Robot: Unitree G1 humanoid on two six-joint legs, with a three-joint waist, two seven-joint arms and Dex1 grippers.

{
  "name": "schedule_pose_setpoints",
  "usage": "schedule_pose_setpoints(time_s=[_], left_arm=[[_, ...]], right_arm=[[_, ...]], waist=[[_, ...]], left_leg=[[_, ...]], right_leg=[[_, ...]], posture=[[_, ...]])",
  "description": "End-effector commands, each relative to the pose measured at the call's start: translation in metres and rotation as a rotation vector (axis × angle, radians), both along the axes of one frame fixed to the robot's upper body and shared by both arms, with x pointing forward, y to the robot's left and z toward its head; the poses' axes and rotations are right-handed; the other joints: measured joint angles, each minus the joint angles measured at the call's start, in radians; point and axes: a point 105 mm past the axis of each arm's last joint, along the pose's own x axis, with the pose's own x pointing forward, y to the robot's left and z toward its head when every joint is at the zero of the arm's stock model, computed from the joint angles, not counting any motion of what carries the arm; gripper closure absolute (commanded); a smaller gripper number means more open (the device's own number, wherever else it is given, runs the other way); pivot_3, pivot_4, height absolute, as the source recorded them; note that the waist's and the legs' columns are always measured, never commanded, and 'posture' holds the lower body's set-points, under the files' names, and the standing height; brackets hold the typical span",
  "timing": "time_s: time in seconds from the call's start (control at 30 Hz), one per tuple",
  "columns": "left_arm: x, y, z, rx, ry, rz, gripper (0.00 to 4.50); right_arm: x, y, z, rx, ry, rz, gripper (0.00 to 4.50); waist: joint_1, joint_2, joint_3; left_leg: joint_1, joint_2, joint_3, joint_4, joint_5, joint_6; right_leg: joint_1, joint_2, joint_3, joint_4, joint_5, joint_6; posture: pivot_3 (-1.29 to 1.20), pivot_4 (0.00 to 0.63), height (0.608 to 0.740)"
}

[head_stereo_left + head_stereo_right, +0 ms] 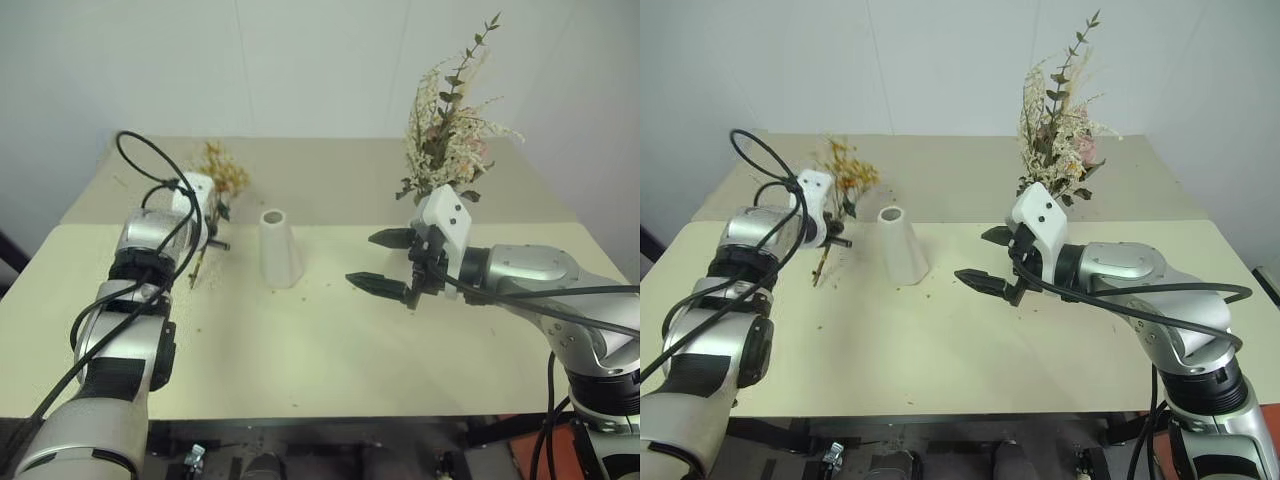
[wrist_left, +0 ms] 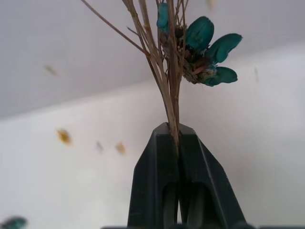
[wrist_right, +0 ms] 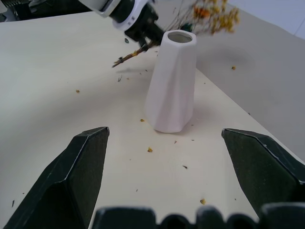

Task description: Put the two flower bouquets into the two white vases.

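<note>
My left gripper is shut on the thin brown stems of the yellow bouquet, held off the table just left of the cone-shaped white vase. The stem ends point down toward the table. In the left wrist view the fingertips pinch the stems below a teal flower. My right gripper stands wide open to the right of the cone vase, nothing between its fingers. The cream-pink bouquet stands upright behind my right wrist. Its base and the other vase are hidden.
The cream table is strewn with small dried petals and crumbs around the vase. A second table surface runs behind it up to the white wall. Black cables loop over my left arm.
</note>
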Motion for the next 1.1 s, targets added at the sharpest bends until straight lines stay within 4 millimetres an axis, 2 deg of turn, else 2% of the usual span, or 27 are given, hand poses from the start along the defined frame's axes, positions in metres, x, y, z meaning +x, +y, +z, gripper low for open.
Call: schedule_pose_setpoints(time_s=[0.03,0.17,0.23,0.3,0.43,0.67,0.73,0.83,1.1], left_arm=[[-0.007,0.004,0.094,-0.202,-0.407,0.036,4.46],[-0.017,0.008,0.133,-0.317,-0.614,0.063,4.46],[-0.026,0.002,0.148,-0.424,-0.715,-0.034,4.46],[-0.036,-0.007,0.155,-0.508,-0.780,-0.169,4.46],[-0.065,-0.042,0.151,-0.510,-0.867,-0.568,4.46],[-0.087,-0.069,0.139,-0.501,-0.835,-0.926,4.46],[-0.085,-0.073,0.136,-0.543,-0.803,-0.973,4.46],[-0.082,-0.080,0.126,-0.519,-0.755,-1.024,4.46],[-0.076,-0.078,0.112,-0.534,-0.716,-1.052,4.46]], right_arm=[[0.000,-0.005,0.019,0.032,-0.080,-0.028,0.00],[0.003,-0.007,0.023,0.053,-0.093,-0.049,0.00],[0.003,-0.007,0.022,0.051,-0.099,-0.052,0.00],[0.003,-0.007,0.021,0.050,-0.101,-0.054,0.00],[0.003,-0.009,0.019,0.056,-0.102,-0.075,0.00],[-0.003,-0.017,0.012,0.061,-0.094,-0.114,0.00],[-0.005,-0.019,0.010,0.063,-0.093,-0.130,0.00],[-0.006,-0.022,0.007,0.068,-0.091,-0.154,0.00],[-0.006,-0.024,0.005,0.063,-0.092,-0.173,0.00]], waist=[[0.001,0.000,0.000],[0.002,0.000,0.000],[0.001,0.000,0.000],[0.000,0.000,0.000],[-0.004,0.000,0.000],[-0.002,0.000,0.000],[-0.002,0.000,0.000],[-0.002,0.000,0.000],[-0.005,0.000,0.000]], left_leg=[[0.000,0.000,0.000,0.000,0.000,0.000],[0.000,-0.001,0.000,0.000,0.000,0.000],[0.001,-0.001,0.000,0.000,0.000,0.000],[0.001,0.000,0.000,0.000,0.000,0.000],[0.001,-0.001,0.000,0.000,0.000,0.000],[0.001,0.000,0.000,0.001,0.000,-0.001],[0.001,0.000,0.000,0.001,0.000,-0.001],[0.002,0.000,0.000,0.001,0.000,0.000],[0.002,0.000,0.000,0.001,0.000,0.000]], right_leg=[[0.000,0.000,0.000,0.000,0.000,0.000],[0.000,-0.001,0.000,0.000,0.001,0.000],[0.001,0.000,0.000,0.000,0.001,0.000],[0.001,0.000,0.000,0.000,0.001,0.000],[0.001,0.000,0.000,0.000,0.001,0.000],[0.001,0.000,0.000,0.000,0.001,-0.001],[0.001,0.000,0.000,0.000,0.001,-0.001],[0.002,0.000,0.000,0.001,0.001,-0.001],[0.002,0.000,0.000,0.000,0.001,-0.001]], posture=[[0.00,0.150,0.740],[0.00,0.150,0.740],[0.00,0.150,0.740],[0.00,0.150,0.740],[0.00,0.150,0.740],[0.00,0.150,0.740],[0.00,0.150,0.740],[0.00,0.150,0.740],[0.00,0.150,0.740]])
